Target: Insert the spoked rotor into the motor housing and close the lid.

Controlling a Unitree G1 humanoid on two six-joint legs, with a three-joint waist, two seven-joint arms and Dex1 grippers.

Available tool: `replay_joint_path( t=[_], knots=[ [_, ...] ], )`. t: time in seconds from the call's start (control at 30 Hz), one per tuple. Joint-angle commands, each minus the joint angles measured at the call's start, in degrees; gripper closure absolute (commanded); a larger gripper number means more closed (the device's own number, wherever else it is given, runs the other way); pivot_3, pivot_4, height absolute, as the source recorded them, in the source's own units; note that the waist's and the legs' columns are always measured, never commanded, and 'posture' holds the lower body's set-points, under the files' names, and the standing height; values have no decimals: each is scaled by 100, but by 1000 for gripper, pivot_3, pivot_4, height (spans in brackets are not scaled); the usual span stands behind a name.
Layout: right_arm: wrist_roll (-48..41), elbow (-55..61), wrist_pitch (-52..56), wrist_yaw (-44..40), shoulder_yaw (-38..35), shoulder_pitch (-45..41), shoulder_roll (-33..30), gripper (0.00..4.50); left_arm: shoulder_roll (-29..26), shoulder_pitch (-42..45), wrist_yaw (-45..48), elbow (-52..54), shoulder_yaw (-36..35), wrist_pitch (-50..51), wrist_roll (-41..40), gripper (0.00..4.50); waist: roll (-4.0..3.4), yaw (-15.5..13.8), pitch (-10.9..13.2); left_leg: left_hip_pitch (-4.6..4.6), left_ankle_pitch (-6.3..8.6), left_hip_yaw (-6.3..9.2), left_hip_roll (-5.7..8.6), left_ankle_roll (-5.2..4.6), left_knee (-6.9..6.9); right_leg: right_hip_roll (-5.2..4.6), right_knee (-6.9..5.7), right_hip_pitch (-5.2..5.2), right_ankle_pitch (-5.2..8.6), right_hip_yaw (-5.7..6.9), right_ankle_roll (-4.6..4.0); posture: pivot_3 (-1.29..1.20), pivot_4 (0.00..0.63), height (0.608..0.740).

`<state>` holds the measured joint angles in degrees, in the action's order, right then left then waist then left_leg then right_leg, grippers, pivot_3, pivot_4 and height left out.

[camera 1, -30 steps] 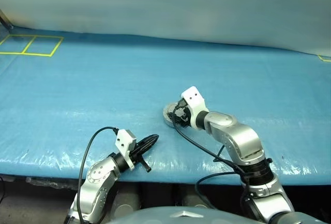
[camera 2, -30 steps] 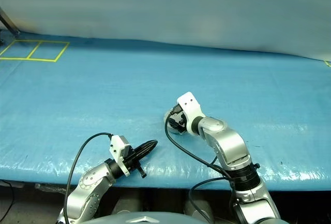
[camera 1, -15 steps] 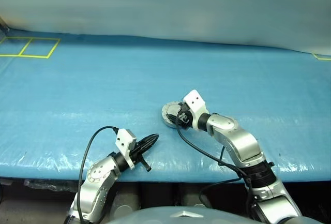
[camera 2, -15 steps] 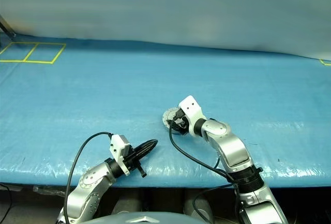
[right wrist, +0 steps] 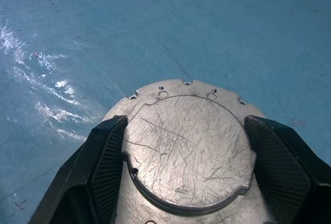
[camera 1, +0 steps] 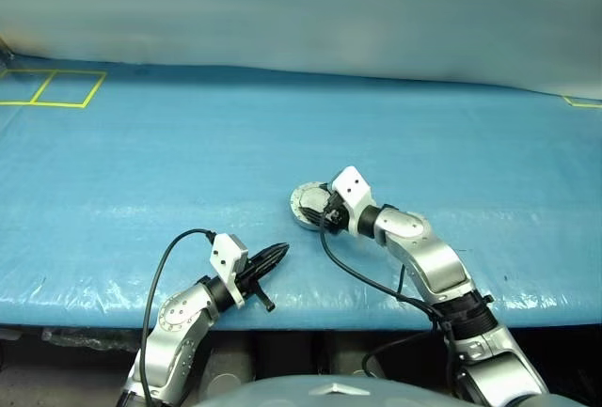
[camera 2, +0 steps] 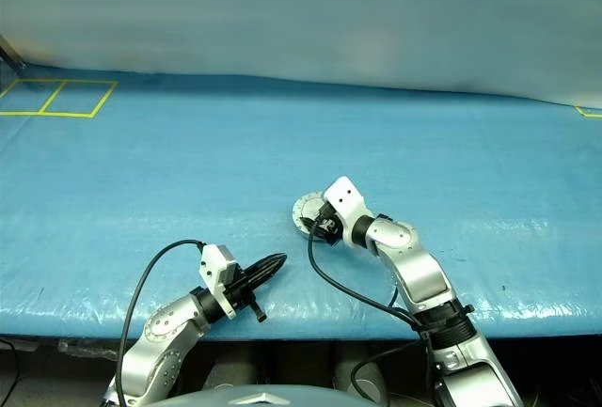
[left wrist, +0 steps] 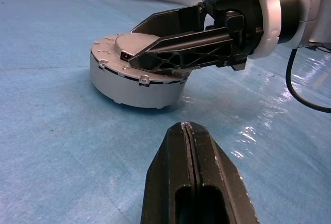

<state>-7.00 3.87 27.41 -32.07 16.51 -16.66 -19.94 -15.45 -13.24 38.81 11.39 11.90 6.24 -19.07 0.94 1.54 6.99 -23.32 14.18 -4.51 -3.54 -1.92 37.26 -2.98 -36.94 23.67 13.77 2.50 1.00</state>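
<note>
Straddling closed lid (right wrist: 189, 146), right pincer (right wrist: 189, 157) wide, contact unclear; left pincer (left wrist: 190, 146) shut, empty.

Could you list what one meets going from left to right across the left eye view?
Yellow tape squares → left gripper → closed motor housing → right gripper → yellow tape corner.

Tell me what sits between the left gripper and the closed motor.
Nothing: in the left wrist view only bare blue table cover lies between the shut left gripper and the motor housing.
</note>
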Motion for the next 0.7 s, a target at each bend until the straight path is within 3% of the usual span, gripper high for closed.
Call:
replay_joint_path(
  t=[0.03, 0.43, 0.7],
  knots=[
    [368, -569, 49, 19, 217, 70, -110, 1235, 9, 52, 44, 77, 44, -6, -6, 4500, 0, 0, 0, 0, 0, 0, 0, 0, 0, 0, 0, 0, 0, 0, 0, 0, 150, 740],
    [13, 321, 2376, 30, 84, -631, -164, 1235, -2, -1, 30, 115, 56, 16, -18, 4500, -13, -48, 7, -24, 0, -1, 3, 1, -1, -16, 3, 19, -20, 9, -33, 0, 150, 740],
    [272, 328, 1569, -342, 559, -578, -559, 1235, 34, 2, 23, 104, 62, 21, -20, 4500, -20, -88, 16, -36, 1, -3, 8, -1, -8, -12, 10, 28, -16, 17, -28, 0, 150, 740]
  ],
)
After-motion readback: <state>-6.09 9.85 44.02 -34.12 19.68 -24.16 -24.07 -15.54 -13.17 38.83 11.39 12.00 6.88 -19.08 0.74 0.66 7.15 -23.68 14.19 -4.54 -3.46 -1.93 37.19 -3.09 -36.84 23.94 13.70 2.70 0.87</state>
